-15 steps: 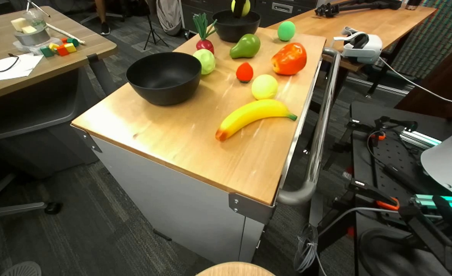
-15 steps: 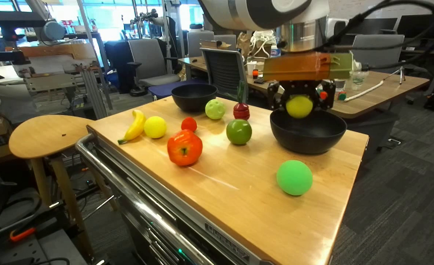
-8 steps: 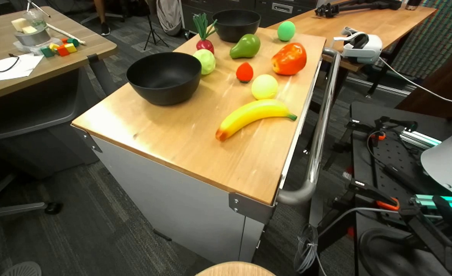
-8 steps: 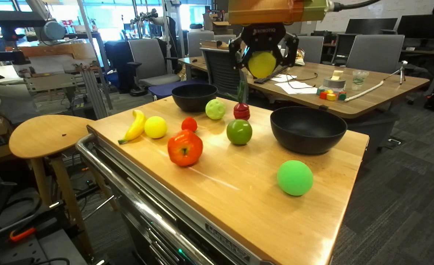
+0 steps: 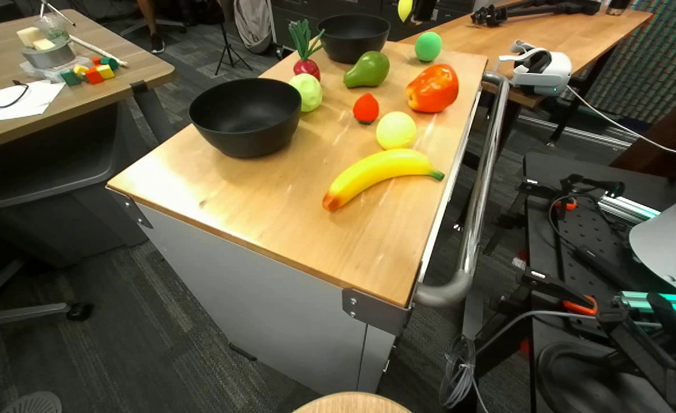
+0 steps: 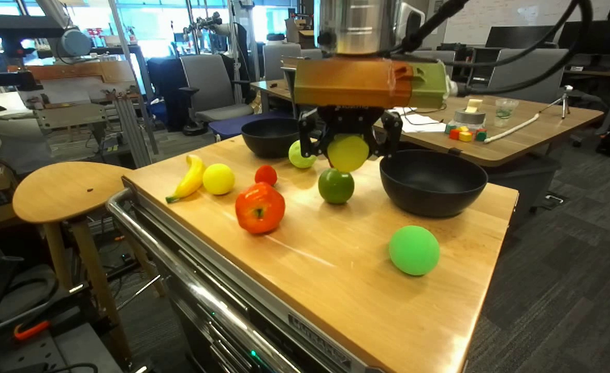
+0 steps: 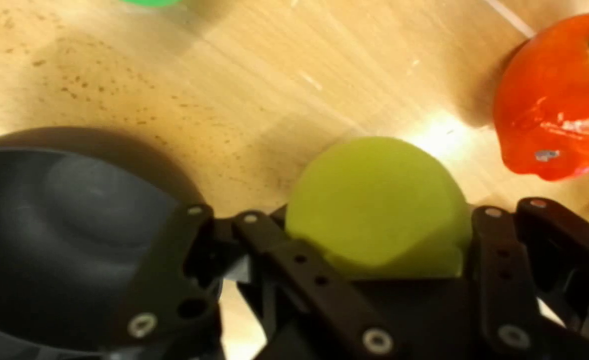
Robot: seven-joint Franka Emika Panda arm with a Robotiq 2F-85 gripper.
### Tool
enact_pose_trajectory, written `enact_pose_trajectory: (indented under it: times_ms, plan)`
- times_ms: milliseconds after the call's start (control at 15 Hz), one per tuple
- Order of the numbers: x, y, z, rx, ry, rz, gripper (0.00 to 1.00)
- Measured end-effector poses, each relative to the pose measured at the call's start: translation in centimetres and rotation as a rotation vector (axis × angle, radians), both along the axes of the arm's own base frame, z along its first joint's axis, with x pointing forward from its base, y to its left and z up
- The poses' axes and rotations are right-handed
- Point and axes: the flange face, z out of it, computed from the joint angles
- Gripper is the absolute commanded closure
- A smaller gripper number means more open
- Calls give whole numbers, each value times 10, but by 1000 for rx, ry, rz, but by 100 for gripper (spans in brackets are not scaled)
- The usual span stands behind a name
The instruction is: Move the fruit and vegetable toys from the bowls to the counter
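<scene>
Hand (image 6: 349, 151): Clamped on a yellow-green round toy (image 7: 377, 200), which I hold aloft above the bench (image 6: 336, 290).
Nearer black bowl (image 6: 434, 196): In an exterior view, at 4 o'clock from the hand; in my wrist view, at 9 o'clock from the held toy.
Farther black bowl (image 6: 265, 142): In an exterior view, at the hand's 9 o'clock, partly behind it.
Green pear (image 5: 366, 70): Lying on the bench, a green ball (image 5: 428, 46) at its 2 o'clock.
Banana (image 5: 379, 172): Yellow ball (image 5: 396, 131) just beside it at 1 o'clock; whether they touch, I cannot tell.
Strawberry (image 5: 365, 108): At 10 o'clock from the yellow ball, a red apple (image 5: 433, 88) at the ball's 1.
Radish (image 5: 307, 68): Upright, at 12 o'clock from a pale green ball (image 5: 307, 93).
</scene>
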Motion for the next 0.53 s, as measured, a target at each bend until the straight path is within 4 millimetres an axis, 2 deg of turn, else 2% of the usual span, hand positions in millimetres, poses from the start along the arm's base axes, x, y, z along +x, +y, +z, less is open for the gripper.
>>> enact_pose_trajectory:
  times_ms: [267,333,400,533]
  plan:
    - [-15,3,-32,-16,1,-10,94]
    - [-17,4,-39,-22,-4,-12,83]
    - [-18,4,-45,-29,-9,-14,53]
    - [-20,6,-54,-39,-15,-16,52]
